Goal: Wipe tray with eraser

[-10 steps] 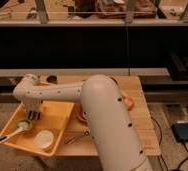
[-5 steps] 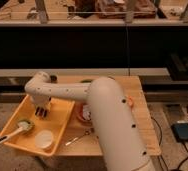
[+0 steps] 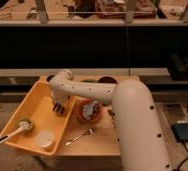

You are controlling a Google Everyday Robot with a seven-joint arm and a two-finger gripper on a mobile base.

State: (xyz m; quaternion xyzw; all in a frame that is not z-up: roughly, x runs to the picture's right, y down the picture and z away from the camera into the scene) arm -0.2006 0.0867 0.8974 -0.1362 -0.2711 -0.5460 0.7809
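Tray point(image 3: 34, 107) — yellow tub at the counter's point(image 3: 99, 142) left end. Inside: green-headed brush point(image 3: 17, 129) near the front left corner, pale round lid point(image 3: 45, 138) beside it. Claw point(image 3: 58, 108) — fingers shut, hanging over the tray's right wall. Just right: brown bowl point(image 3: 89, 111) with crumpled cloth; fork point(image 3: 79, 136) in front. Eraser not discernible.

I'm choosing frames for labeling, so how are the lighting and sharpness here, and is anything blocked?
Camera view: warm, dim light; the background above the table is dark. The whole frame is soft, so small details blur. The arm's white body covers much of the table's right side. The gripper hangs over the yellow tray, darkening its right inner wall; a fork is still recognizable.
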